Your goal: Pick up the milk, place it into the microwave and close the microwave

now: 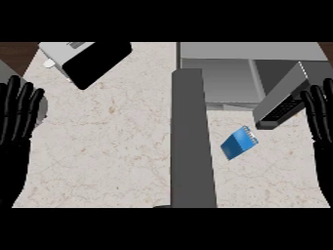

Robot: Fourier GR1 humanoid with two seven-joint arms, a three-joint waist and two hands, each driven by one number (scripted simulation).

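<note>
- My left robot hand (pixel 9 119) rests at the left edge, fingers straight and up, holding nothing.
- Upper left on the surface (pixel 118 146) I see a grey appliance with a black panel (pixel 95 61); I take it for a toaster or similar, though I can't be sure from this angle.
- A tall grey door (pixel 192 136) runs down the middle, standing open edge-on to me; I judge it to be the microwave's.
- Behind and right of it sits the microwave (pixel 230 73), its cavity open to the front.
- The milk (pixel 239 142) is a small blue carton lying tilted on the surface, just right of the door and in front of the cavity, well apart from both hands.
- I expect a carton like this to be light and fairly stiff but crushable, with smooth faces that could slip. I'd close on the two broad flat sides near the middle, not the gabled end.
- A dark slanted panel (pixel 284 105) sits just right of the cavity, near the milk.
- My right robot hand (pixel 329 117) rests at the right edge, fingers straight, empty; it is the nearer one for the pick.
</note>
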